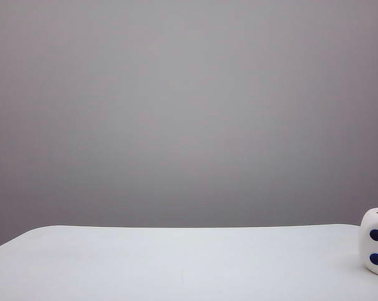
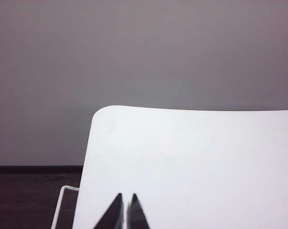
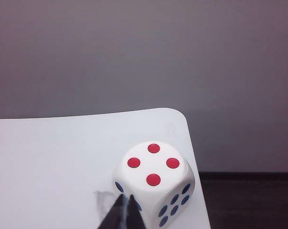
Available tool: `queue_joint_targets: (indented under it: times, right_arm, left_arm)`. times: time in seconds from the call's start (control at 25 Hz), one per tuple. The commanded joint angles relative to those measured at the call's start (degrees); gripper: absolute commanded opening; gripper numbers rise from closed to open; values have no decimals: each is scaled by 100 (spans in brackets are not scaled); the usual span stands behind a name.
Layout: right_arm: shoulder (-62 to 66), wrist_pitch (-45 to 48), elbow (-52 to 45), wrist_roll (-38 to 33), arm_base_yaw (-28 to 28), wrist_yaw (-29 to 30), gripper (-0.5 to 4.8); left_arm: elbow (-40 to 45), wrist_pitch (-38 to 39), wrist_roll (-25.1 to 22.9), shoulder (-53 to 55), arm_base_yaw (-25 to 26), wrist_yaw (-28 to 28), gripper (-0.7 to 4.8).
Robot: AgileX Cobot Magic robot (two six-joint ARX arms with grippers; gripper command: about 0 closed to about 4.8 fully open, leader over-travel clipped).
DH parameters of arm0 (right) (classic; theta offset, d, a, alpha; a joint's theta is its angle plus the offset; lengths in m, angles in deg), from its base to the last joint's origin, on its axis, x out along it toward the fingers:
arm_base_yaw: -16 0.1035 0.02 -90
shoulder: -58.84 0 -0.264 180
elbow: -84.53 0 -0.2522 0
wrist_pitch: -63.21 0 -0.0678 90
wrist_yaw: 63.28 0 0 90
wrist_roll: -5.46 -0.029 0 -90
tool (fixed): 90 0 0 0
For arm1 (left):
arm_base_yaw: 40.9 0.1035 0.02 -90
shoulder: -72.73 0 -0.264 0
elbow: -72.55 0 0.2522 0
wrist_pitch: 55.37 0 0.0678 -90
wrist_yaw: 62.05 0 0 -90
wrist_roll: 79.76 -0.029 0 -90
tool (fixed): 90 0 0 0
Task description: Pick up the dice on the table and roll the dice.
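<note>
- The right end effector [image 3: 125, 204] shows only in the right wrist view, as two dark fingertips pressed together with no gap between them; it is fully closed and grips nothing.
- Just beyond those tips, touching or nearly touching them, sits the die [image 3: 154, 183], a large white cube with rounded corners resting on the tabletop [image 3: 53, 162].
- From this wrist view the die's upper face carries four red pips, and the two side faces turned toward the end effector carry dark blue pips, six on one of them.
- The die lies close to the tabletop's rounded far corner and near its side edge, past which a dark floor [image 3: 249, 200] is seen.
- The left end effector [image 2: 124, 212] appears only in the left wrist view: two dark tips close together, a thin slit between them, holding nothing.
- Ahead of it there is only bare tabletop [image 2: 191, 162] up to another rounded corner; a thin white frame bar [image 2: 60, 205] runs beside the tabletop's edge, over dark floor.
- The exterior view shows neither end effector. It catches the die [image 1: 377, 243] cut off at the frame's right border, with blue pips on the side face and red ones just visible on top.
- A plain grey wall [image 1: 189, 113] fills the background in all three views.
</note>
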Motion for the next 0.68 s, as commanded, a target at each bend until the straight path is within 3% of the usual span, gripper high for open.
queue_joint_targets:
  times: [0.04, 0.32, 0.48, 0.68]
  right_arm:
    - [-4, 57, -35, 2, 7, -9, -1]
    - [-4, 90, -35, -46, 7, 11, -1]
    - [-2, 789, -15, -839, 9, -4, -1]
    - [11, 951, 116, -949, 7, -26, -2]
  left_arm:
    - [-4, 31, 24, 2, -2, 46, 21]
    - [-13, 9, 166, 2, -2, 240, 21]
    - [-24, -527, 802, 2, -31, 973, -6]
    - [-168, -634, 909, 4, -28, 984, -6]
